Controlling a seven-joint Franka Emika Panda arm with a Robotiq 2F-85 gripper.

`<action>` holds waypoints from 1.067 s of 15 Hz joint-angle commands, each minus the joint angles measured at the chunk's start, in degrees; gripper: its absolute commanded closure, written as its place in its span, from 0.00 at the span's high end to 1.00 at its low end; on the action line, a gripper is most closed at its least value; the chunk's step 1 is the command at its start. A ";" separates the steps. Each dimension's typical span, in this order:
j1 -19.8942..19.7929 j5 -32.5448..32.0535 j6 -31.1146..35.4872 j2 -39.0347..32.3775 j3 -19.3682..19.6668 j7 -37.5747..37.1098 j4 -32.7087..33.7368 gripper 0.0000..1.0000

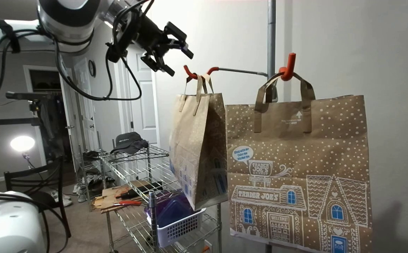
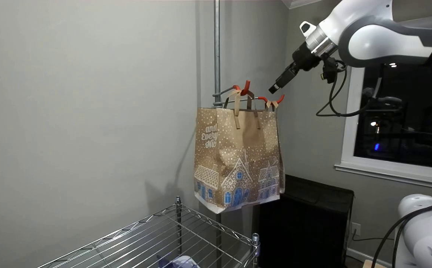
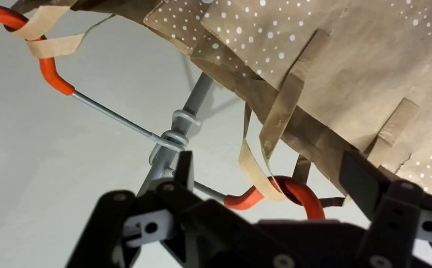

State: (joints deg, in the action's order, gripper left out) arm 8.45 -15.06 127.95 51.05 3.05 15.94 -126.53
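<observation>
When working this close to a hanging paper bag (image 1: 189,137), favour slow, square moves. Note the widely spread fingers (image 3: 361,182) of the gripper (image 1: 179,62), pinching nothing and apart from everything around. In an exterior view, find the bag just below the fingertips, towards 6 o'clock, hung over a red hook (image 1: 189,73) near 4 o'clock. In the wrist view, look for its looped handle (image 3: 282,111) at about 12 o'clock from the gap between the fingertips, and for the hook around 5 o'clock. Best, probably, to line up with a single side of the handle first, then bring both fingers evenly round it before squeezing. Keep well off the upturned end of the hook, likely stiff enough to jam against. Go gently on contact: probably thin paper, easily creased or swung. Mind also, in an exterior view, the neighbouring bag (image 1: 297,161) at 3 o'clock from the nearer one, on a separate hook (image 1: 289,70), and the grey pole (image 1: 271,38) farther back, at 2 to 3 o'clock from the gripper. Check depth in both exterior views, since easily misjudged from the wrist alone.
</observation>
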 commanded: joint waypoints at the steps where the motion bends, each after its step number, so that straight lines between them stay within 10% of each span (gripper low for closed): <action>1: -1.46 -0.41 -2.55 0.11 -0.29 3.17 -0.15 1.00; 16: -3.04 -0.86 -3.13 -0.08 -1.08 1.91 0.13 1.00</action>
State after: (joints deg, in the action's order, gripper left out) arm 5.88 -16.39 124.82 51.06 2.22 17.53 -126.52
